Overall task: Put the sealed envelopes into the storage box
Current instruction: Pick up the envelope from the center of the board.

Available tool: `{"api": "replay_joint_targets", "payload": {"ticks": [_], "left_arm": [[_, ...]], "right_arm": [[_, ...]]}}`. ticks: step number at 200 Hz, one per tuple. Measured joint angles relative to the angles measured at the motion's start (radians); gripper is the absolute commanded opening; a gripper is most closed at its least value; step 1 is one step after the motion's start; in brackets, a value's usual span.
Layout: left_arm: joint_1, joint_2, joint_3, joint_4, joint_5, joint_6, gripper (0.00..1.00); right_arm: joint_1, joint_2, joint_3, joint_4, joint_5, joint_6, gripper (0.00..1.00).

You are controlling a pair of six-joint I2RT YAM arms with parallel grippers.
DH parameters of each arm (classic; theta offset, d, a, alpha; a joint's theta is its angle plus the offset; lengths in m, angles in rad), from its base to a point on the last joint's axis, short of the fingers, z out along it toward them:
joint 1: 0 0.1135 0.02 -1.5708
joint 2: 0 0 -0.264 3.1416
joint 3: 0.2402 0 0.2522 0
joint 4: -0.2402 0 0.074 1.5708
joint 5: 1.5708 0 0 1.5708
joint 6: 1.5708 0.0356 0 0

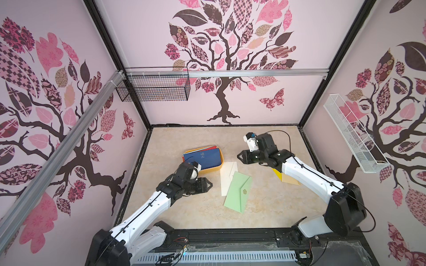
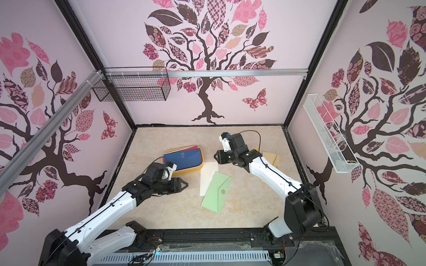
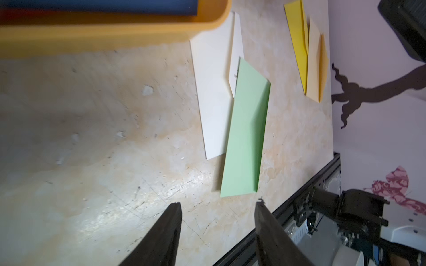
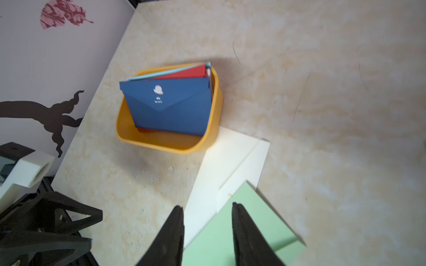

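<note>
Enclosure: pale pink walls (image 1: 265, 110) with tree-and-leaf decals, over a beige marbled worktop (image 1: 184, 214). A black wire basket (image 1: 156, 89) hangs on the back rail. A white wire basket (image 1: 352, 135) hangs on the wall beside the right arm.

1. Left hand (image 3: 219, 205): I see the fingers parted with bare worktop between them and nothing gripped. In both top views it sits low near the front wall of the storage box (image 1: 213, 170), pointing toward the loose envelopes.

2. Right hand (image 4: 207, 206): the fingers stand moderately apart and hold nothing. The wrist view shows cream and green paper lying below the gap. In a top view it hangs (image 1: 241, 157) between the box and the yellow and tan pair.

3. Storage box, orange-yellow: mid-worktop, on the left arm's side. It holds a stack topped by the navy envelope (image 4: 170, 108), flap side up with a white emblem. The edges of a red envelope (image 4: 184, 72) and a light blue envelope (image 4: 161, 73) show behind it.

4. Cream envelope (image 1: 227, 182): flat on the worktop, one corner at the box's corner. I cannot tell whether they touch.

5. Pale green envelope (image 1: 238, 195): lies tilted across the cream one, flap up, with a round gold seal (image 1: 244, 190).

6. Yellow envelope (image 3: 297, 34) and tan envelope (image 3: 315, 66): overlapping, partly hidden under the right arm in the top views.
</note>
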Motion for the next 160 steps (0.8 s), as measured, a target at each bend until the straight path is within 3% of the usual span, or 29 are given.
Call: {"api": "replay_joint_targets", "payload": {"ticks": [21,65,160], "left_arm": [[-0.066,0.088,0.002,0.050,0.007,-0.012,0.59],[-0.089,0.238,-0.011,0.174,0.046,-0.043,0.59],[-0.126,0.431,-0.035,0.354,0.100,-0.086,0.57]], "right_arm": [[-0.002,-0.070,-0.143,-0.028,-0.021,0.053,0.39],[-0.003,-0.130,-0.359,-0.015,-0.081,0.161,0.36],[-0.003,-0.024,-0.386,0.091,-0.195,0.241,0.09]]}}
